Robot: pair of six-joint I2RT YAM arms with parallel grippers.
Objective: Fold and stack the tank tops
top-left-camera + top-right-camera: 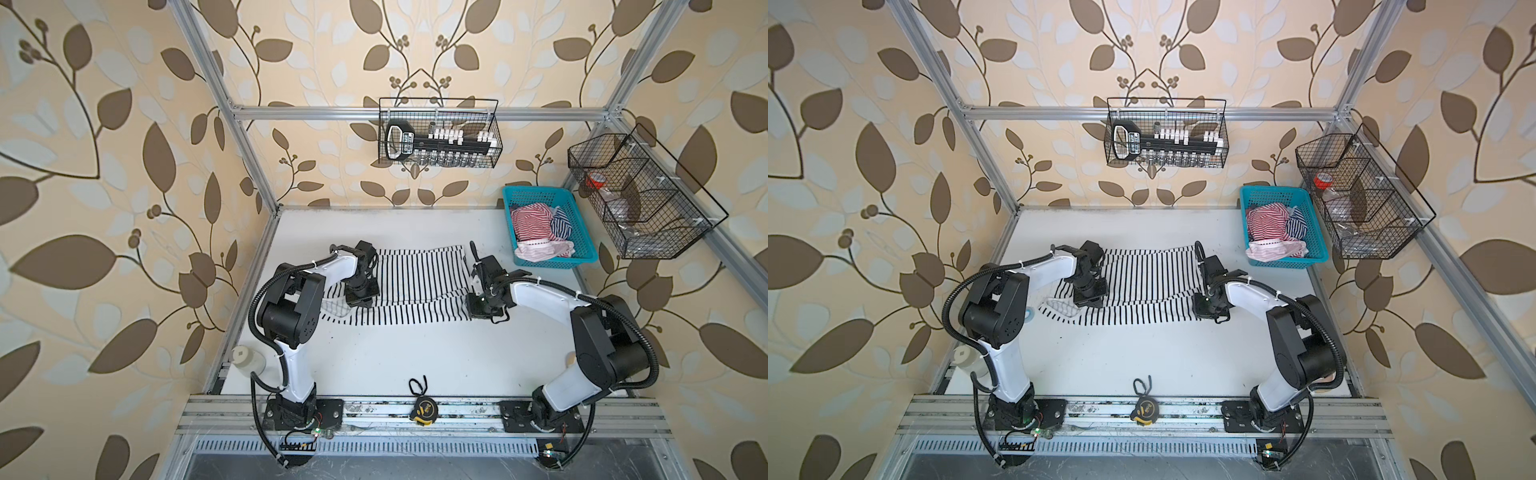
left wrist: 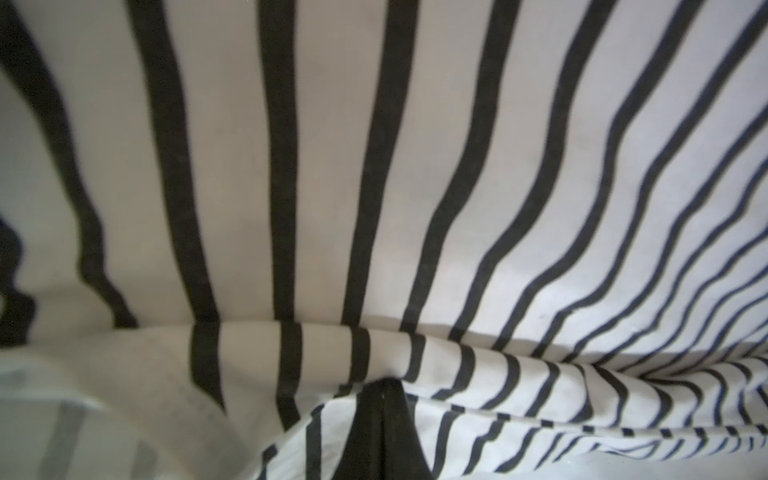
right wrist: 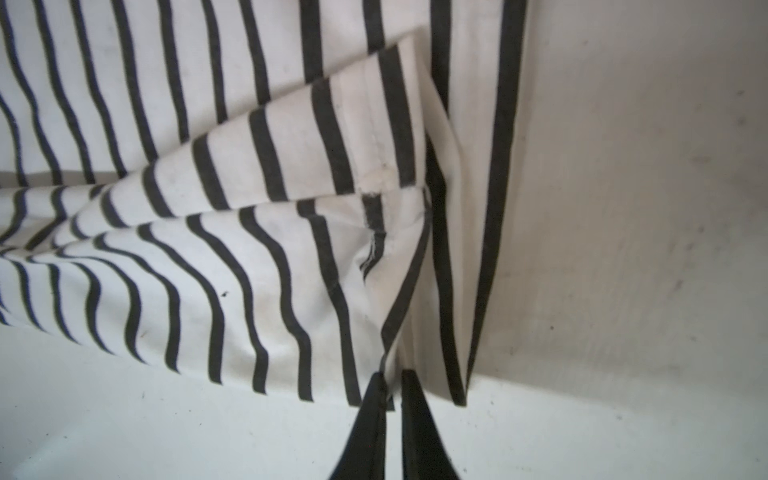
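The front half of the white table (image 1: pixel 395 357) lay bare between the black-and-white tank top (image 1: pixel 415 274) and the yellow-and-black tape measure (image 1: pixel 423 409) at the front rail. This was the widest open passage. The left arm (image 1: pixel 291 303) and right arm (image 1: pixel 602 332) flanked it on either side. Behind the tank top a bare strip ran along the back wall, closed at its right end by the turquoise mesh basket (image 1: pixel 557 261). A black wire basket (image 1: pixel 665 232) hung from the right frame rail beside it. A white cylinder (image 1: pixel 248 360) stood at the left edge, near the left arm's base.
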